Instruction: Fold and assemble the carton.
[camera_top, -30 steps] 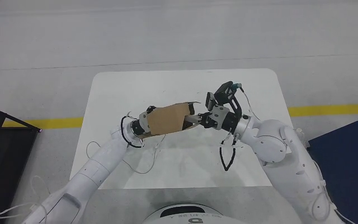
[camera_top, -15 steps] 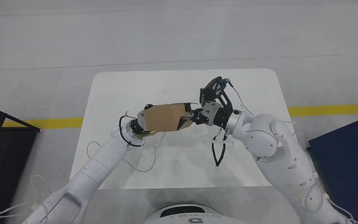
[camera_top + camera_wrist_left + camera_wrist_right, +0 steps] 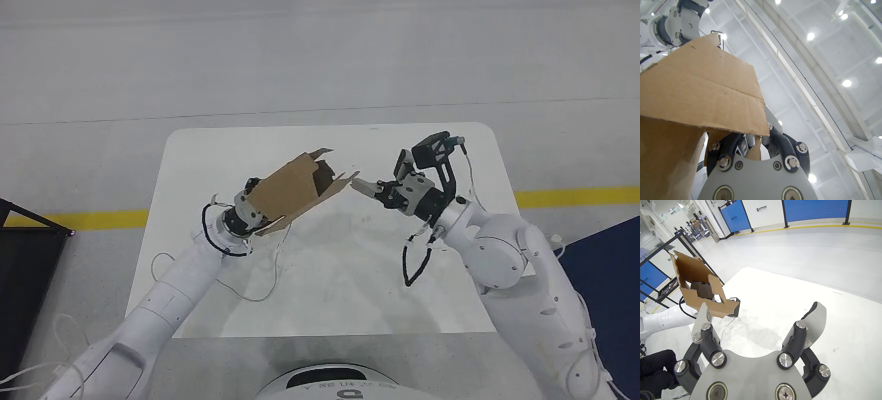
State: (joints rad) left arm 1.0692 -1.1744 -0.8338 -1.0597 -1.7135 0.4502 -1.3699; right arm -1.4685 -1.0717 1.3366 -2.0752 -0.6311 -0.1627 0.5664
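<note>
Top view, carton (image 3: 295, 185): brown cardboard, at about 11 o'clock from the centre of the table (image 3: 330, 290). It is held up off the surface and tilted, with its open end pointing toward 2 o'clock.
Carton condition: the tube is partly opened. In the right wrist view the carton (image 3: 696, 281) shows a hollow interior and unfolded, notched flaps splayed around the mouth.
Left gripper (image 3: 250, 204): at the carton's 8 o'clock end, with its fingers drawn together on the cardboard. In the left wrist view a strip of the carton (image 3: 696, 85) runs between the fingers, and a broad panel lies over them.
Right gripper (image 3: 759, 313): at about 1 o'clock from the table's centre. Its fingers are spread wide with nothing between them, and it faces the carton's open end.
Clearance, right gripper to carton: one fingertip sits just beside the nearest flap. Contact cannot be confirmed from either angle.
Table: white, with rounded corners.
Surroundings: a yellow floor line (image 3: 90, 218) runs from 9 to 3 o'clock behind the table.
</note>
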